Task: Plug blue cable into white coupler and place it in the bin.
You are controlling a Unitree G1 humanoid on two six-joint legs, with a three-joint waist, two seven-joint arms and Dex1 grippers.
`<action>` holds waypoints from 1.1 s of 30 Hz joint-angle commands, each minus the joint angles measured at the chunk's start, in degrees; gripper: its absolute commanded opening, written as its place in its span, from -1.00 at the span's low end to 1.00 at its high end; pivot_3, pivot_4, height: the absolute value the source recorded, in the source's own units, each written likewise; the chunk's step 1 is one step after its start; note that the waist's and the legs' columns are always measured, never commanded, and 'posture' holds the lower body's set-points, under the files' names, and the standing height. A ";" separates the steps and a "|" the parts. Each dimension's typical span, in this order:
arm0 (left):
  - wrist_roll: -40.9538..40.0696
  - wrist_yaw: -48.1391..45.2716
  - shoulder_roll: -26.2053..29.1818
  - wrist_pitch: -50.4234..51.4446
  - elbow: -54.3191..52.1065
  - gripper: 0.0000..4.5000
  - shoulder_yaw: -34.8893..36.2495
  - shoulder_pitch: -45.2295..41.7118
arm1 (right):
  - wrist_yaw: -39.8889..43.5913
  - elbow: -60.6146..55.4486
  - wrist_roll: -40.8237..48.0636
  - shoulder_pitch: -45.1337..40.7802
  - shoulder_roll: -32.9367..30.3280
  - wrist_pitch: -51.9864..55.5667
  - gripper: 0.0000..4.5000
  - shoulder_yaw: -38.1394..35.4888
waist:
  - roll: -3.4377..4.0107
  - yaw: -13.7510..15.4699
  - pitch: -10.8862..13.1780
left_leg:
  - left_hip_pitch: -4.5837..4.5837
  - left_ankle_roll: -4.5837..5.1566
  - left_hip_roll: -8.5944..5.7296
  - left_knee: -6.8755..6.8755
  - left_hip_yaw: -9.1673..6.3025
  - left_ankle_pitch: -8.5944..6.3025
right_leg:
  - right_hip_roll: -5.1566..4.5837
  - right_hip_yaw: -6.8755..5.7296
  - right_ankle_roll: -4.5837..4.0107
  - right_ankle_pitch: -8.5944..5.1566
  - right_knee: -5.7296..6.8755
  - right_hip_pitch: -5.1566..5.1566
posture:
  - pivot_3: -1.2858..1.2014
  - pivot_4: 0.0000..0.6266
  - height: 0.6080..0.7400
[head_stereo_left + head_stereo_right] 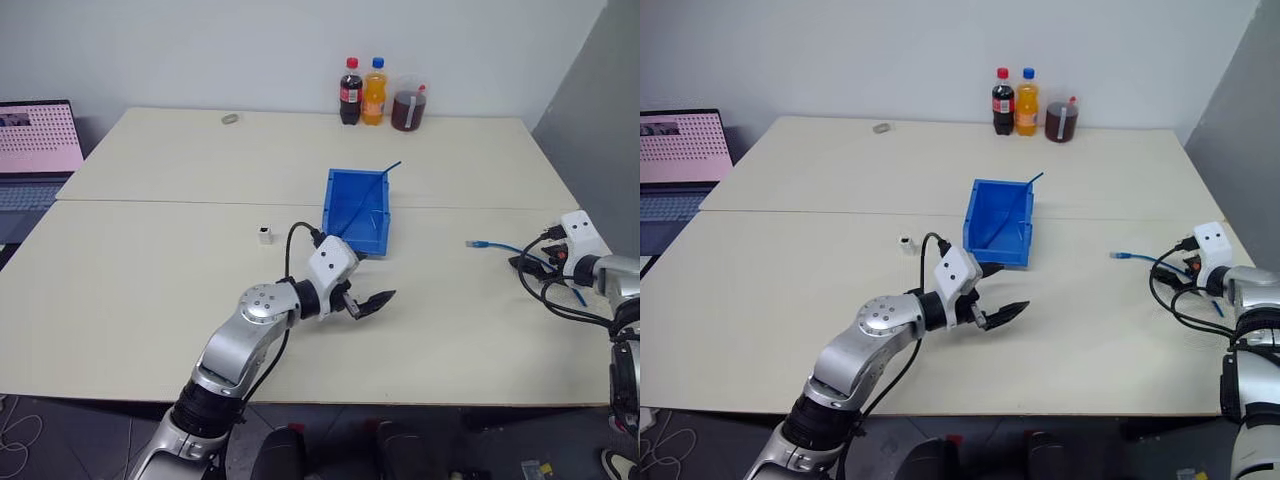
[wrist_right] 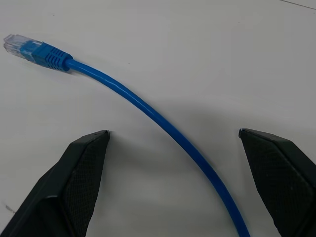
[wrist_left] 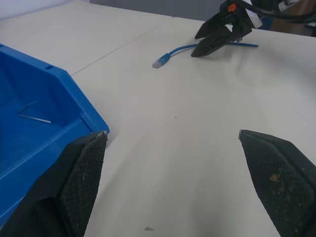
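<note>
Right wrist view: thin light-blue cable [image 2: 163,123] flat on the beige table [image 1: 150,290], clear plug at its end, between the wide-apart fingers of the right gripper [image 1: 528,264], untouched. Head views: cable near the table's right edge; bright blue plastic bin [image 1: 356,211] mid-table, a darker blue wire [image 1: 383,174] leaning on its far rim; tiny white boxy coupler [image 1: 264,235] left of the bin. Left gripper [image 1: 366,303] near the bin's front, jaws apart, empty. Two drink bottles [image 1: 376,92] and a jug of dark liquid at the far edge, laptop [image 1: 35,150] far left; broad bare tabletop between.
</note>
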 commanded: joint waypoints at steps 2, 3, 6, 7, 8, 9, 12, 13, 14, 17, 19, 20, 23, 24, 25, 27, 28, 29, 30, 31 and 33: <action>-0.60 -0.88 0.78 -0.65 -2.92 1.00 0.67 -0.31 | 5.43 2.13 -0.16 -0.58 0.15 3.25 0.64 -0.49 | 0.00 -0.01 0.00 | 0.07 0.00 0.00 0.00 -0.03 0.00 | 0.00 -0.02 0.00 0.00 -0.02 0.07 | 0.03 -0.52 1.00; -0.60 -0.95 0.90 -0.75 -2.83 1.00 0.69 -0.28 | 7.24 2.13 0.08 -0.61 0.15 4.55 0.57 -0.56 | 0.00 -0.01 0.00 | 0.07 0.00 0.01 0.00 -0.05 0.00 | 0.00 -0.07 0.00 0.00 -0.02 0.09 | 0.03 -0.52 1.00; -0.74 -1.11 0.92 -0.90 -2.62 1.00 0.69 -0.27 | 11.25 1.61 -0.15 -0.29 0.03 7.06 0.28 -0.07 | 0.00 -0.03 0.00 | 0.08 0.00 0.02 0.00 -0.11 0.00 | 0.01 -0.15 0.00 0.00 -0.03 0.15 | 0.03 -0.52 1.00; -0.84 -1.22 0.90 -0.86 -2.62 1.00 0.69 -0.23 | 11.94 1.40 -0.32 -0.09 -0.02 7.32 0.15 0.08 | 0.00 -0.04 -0.01 | 0.10 0.00 0.03 0.01 -0.15 0.00 | 0.01 -0.21 0.00 0.00 -0.05 0.20 | 0.03 -0.52 1.00; -1.05 -1.48 0.92 -0.79 -2.62 1.00 0.67 -0.18 | 12.29 1.16 -0.52 0.12 -0.07 7.13 0.01 0.20 | 0.00 -0.04 -0.01 | 0.11 0.00 0.03 0.01 -0.18 0.00 | 0.01 -0.26 -0.01 0.00 -0.06 0.24 | 0.03 -0.52 1.00; -1.31 -1.79 0.99 -0.69 -2.64 1.00 0.66 -0.09 | 12.37 0.97 -0.61 0.26 -0.11 6.95 -0.09 0.18 | 0.00 -0.05 -0.01 | 0.12 0.00 0.04 0.01 -0.20 0.00 | 0.01 -0.30 -0.01 -0.01 -0.06 0.26 | 0.03 -0.52 1.00; -2.00 -2.94 1.58 -0.41 -2.75 1.00 0.59 0.32 | 11.60 0.42 -0.62 0.52 -0.33 5.39 -0.41 -0.20 | 0.00 -0.10 -0.01 | 0.12 0.00 0.06 0.00 -0.25 0.00 | 0.02 -0.38 -0.01 -0.01 -0.05 0.28 | 0.03 -0.52 1.00; -2.25 -3.39 1.79 -0.27 -2.80 1.00 0.63 0.46 | 11.74 0.19 -0.94 0.66 -0.51 4.48 -0.53 0.08 | 0.00 -0.11 -0.01 | 0.12 0.00 0.06 0.01 -0.26 0.00 | 0.02 -0.39 -0.02 -0.01 -0.05 0.28 | 0.03 -0.52 1.00; -2.53 -3.88 2.06 -0.13 -2.88 1.00 0.67 0.63 | 11.71 0.01 -1.18 0.78 -0.66 3.65 -0.61 0.27 | 0.00 -0.12 -0.01 | 0.12 0.00 0.06 0.01 -0.26 0.00 | 0.02 -0.39 -0.02 -0.01 -0.05 0.28 | 0.03 -0.52 1.00; -4.10 -6.07 3.70 0.43 -3.70 1.00 0.97 1.68 | 12.58 -0.77 -2.28 1.21 -1.36 0.47 -0.93 1.29 | 0.00 -0.15 0.00 | 0.12 0.00 0.06 0.01 -0.27 0.00 | 0.02 -0.40 -0.02 -0.01 -0.05 0.28 | 0.03 -0.52 1.00; -5.52 -7.23 4.65 1.12 -4.57 1.00 1.38 2.48 | 14.35 -1.41 -3.05 1.42 -1.91 -1.00 -0.99 2.16 | 0.00 -0.15 0.00 | 0.11 0.00 0.06 0.00 -0.27 0.00 | 0.01 -0.40 -0.02 -0.01 -0.05 0.29 | 0.03 -0.52 1.00; -6.02 -7.62 5.03 1.32 -4.91 1.00 1.65 2.84 | 15.36 -1.74 -3.19 1.44 -2.09 -1.42 -0.99 2.42 | 0.00 -0.16 0.00 | 0.11 0.00 0.05 0.01 -0.27 0.00 | 0.00 -0.41 -0.02 -0.01 -0.05 0.29 | 0.03 -0.52 1.00; -7.52 -8.22 6.60 2.82 -5.76 1.00 2.87 4.12 | 18.52 -3.30 -3.36 1.19 -2.89 -2.76 -0.99 2.96 | 0.01 -0.15 0.00 | 0.11 0.00 0.06 0.00 -0.30 0.00 | 0.00 -0.44 -0.02 -0.01 -0.05 0.29 | 0.03 -0.52 1.00; -8.06 -8.52 7.21 3.38 -6.15 1.00 3.28 4.59 | 19.63 -4.04 -3.36 1.15 -3.24 -3.19 -0.99 3.15 | 0.02 -0.18 0.01 | 0.10 0.00 0.06 0.00 -0.30 0.00 | 0.00 -0.45 -0.02 -0.01 -0.05 0.29 | 0.03 -0.52 1.00; -9.06 -8.93 8.13 4.44 -6.82 1.00 4.01 5.31 | 21.24 -5.20 -3.45 1.28 -3.77 -3.92 -0.99 3.49 | 0.04 -0.18 0.02 | 0.11 0.00 0.06 0.00 -0.30 0.00 | 0.00 -0.45 -0.02 -0.01 -0.05 0.29 | 0.03 -0.52 1.00; -11.28 -10.66 10.93 6.24 -8.53 1.00 5.58 7.46 | 25.08 -8.78 -3.16 2.05 -4.91 -4.58 -0.99 4.06 | 0.08 -0.21 0.05 | 0.10 0.00 0.07 0.00 -0.30 0.00 | 0.00 -0.45 -0.03 -0.02 -0.05 0.28 | 0.03 -0.52 1.00; -12.19 -11.86 12.73 6.63 -9.54 1.00 6.33 8.97 | 26.88 -11.38 -2.66 2.72 -5.50 -4.32 -0.99 4.20 | 0.14 -0.21 0.09 | 0.10 0.00 0.07 0.00 -0.30 0.00 | 0.00 -0.45 -0.04 -0.02 -0.05 0.27 | 0.03 -0.52 1.00; -13.10 -13.60 15.16 6.62 -10.75 1.00 7.38 11.31 | 29.16 -15.44 -1.93 4.26 -6.45 -4.11 -0.99 4.38 | 0.18 -0.29 0.11 | 0.08 0.00 0.07 -0.01 -0.30 0.00 | -0.02 -0.47 -0.05 -0.03 -0.04 0.25 | 0.03 -0.52 1.00; -14.21 -15.14 17.34 6.68 -11.78 1.00 8.56 13.59 | 31.12 -19.87 -1.15 6.25 -7.37 -3.76 -0.99 4.40 | 0.21 -0.35 0.13 | 0.07 0.00 0.08 -0.03 -0.29 0.00 | -0.02 -0.45 -0.06 -0.04 -0.04 0.21 | 0.03 -0.52 1.00; -15.24 -16.24 19.07 6.56 -12.48 1.00 9.91 15.74 | 32.60 -24.63 -0.26 8.56 -8.18 -3.03 -0.99 4.20 | 0.26 -0.28 0.16 | 0.08 -0.01 0.10 -0.05 -0.30 -0.01 | -0.03 -0.47 -0.10 -0.06 -0.04 0.22 | 0.03 -0.52 1.00; -15.62 -16.93 21.36 3.89 -11.40 1.00 14.24 20.48 | 34.39 -38.80 2.69 15.11 -9.16 -0.01 -0.99 3.25 | 0.29 -0.08 0.17 | 0.07 -0.02 0.12 -0.08 -0.34 -0.01 | -0.05 -0.58 -0.20 -0.12 -0.03 0.22 | 0.03 -0.52 1.00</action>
